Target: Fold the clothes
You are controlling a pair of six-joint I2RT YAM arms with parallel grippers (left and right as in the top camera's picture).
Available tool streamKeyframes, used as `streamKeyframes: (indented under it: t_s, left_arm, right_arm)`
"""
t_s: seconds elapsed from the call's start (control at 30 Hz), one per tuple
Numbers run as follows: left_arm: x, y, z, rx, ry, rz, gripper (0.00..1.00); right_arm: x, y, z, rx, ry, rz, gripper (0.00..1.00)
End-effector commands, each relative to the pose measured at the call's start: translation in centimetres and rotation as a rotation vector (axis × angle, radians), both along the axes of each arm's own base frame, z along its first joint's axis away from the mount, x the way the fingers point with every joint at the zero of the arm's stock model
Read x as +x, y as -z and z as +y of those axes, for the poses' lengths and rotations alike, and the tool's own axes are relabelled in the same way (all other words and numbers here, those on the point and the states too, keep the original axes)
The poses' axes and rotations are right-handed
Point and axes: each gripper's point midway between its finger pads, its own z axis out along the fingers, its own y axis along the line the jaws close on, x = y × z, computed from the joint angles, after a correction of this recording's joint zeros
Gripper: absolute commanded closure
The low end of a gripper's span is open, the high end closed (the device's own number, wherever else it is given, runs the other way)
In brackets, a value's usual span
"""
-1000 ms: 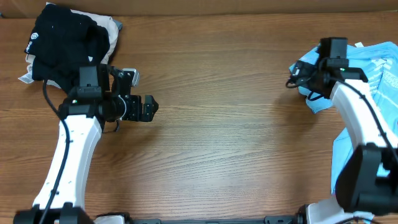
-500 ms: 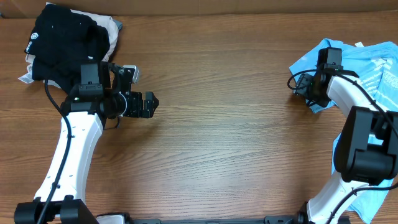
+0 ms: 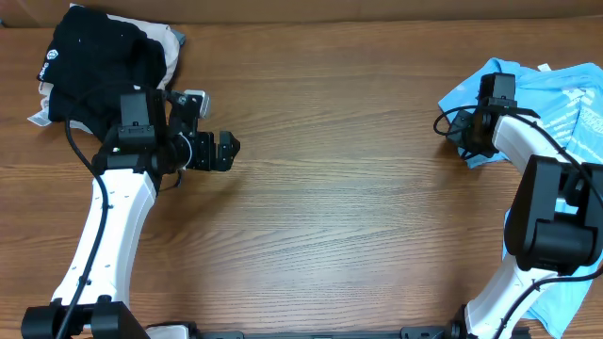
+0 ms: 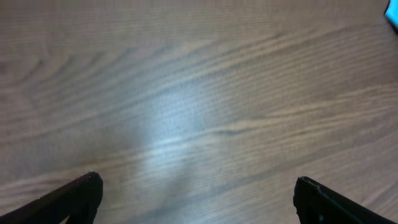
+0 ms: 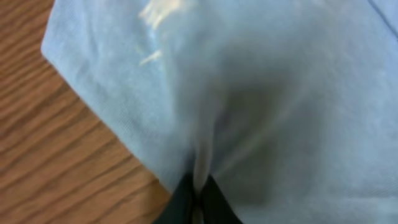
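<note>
The right pincer [image 5: 198, 198], wide a second ago, has clamped onto a fold at the inner edge of the thin sky-blue printed T-shirt [image 3: 558, 89] bunched at the brown wooden worktop's [image 3: 339, 207] right end, ready for spreading; the left pincer [image 3: 228, 151] gapes empty.

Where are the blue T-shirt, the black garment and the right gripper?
blue T-shirt [image 3: 558, 89], overhead view, upper panel.
black garment [image 3: 94, 52], overhead view, middle of heap.
right gripper [image 5: 198, 200], right wrist view, between fingertips pinching shirt fabric.
</note>
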Motion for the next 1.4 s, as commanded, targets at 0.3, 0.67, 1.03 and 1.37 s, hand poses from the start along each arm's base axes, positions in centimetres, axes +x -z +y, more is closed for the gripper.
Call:
streamKeyframes:
  t_s: [0.3,0.67,1.03,1.37]
  left_arm:
    - [3.9,-2.9,1.5,0.022,-0.119,-0.166,0.0]
    - [4.2,-2.4,7.5,0.205,-0.317,-0.161,0.0]
    - [3.8,-2.0,8.5,0.209,-0.339,-0.138,0.0]
    - [3.8,-2.1,-0.8,0.128,0.081,-0.212,0.0]
  right_arm:
    - [-2.1,0.0,19.1,0.34,-0.325,0.061,0.96]
    - [-12.4,-3.5,41.0,0.561,-0.657,0.183,0.96]
    - [-16.7,-8.3,45.8,0.546,-0.792,0.225,0.52]
    - [-6.6,-10.7,29.4,0.384,-0.451,0.144,0.33]
